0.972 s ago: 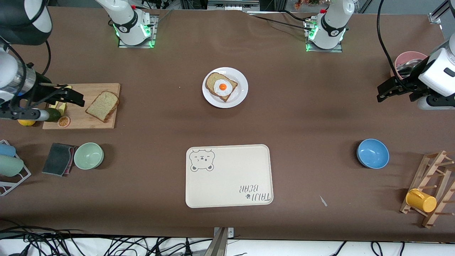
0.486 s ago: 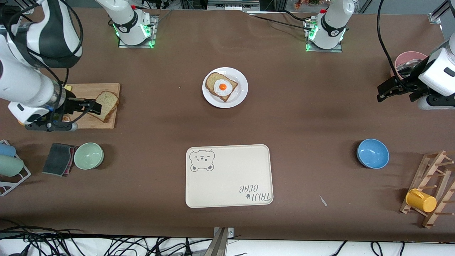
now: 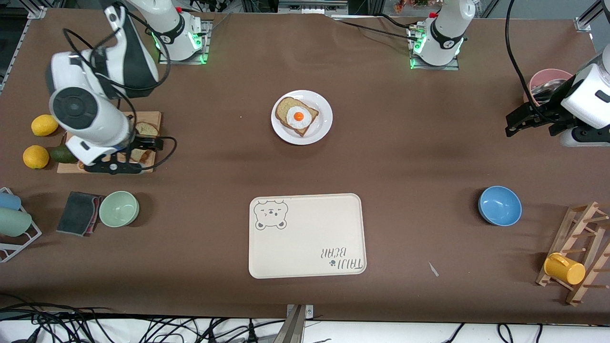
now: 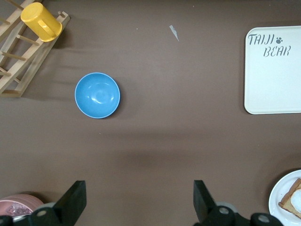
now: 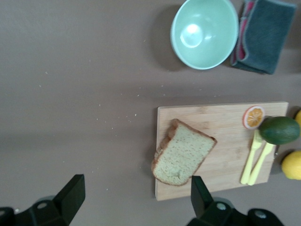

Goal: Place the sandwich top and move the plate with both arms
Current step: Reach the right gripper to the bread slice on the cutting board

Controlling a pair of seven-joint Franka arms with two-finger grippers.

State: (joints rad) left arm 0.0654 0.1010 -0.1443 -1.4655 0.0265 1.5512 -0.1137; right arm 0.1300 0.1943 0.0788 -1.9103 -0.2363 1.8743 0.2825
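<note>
Right gripper hangs wide open over the sandwich top on the cutting board; should drop straight, pinching its crust edges; left gripper waits, wide open

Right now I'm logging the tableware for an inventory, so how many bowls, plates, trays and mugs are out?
Bowls: 3: blue bowl, green bowl, pink bowl
Plates: 1: white plate
Trays: 1: bear-print tray
Mugs: 3: yellow mug, blue mug, green mug
Total: 8
</note>
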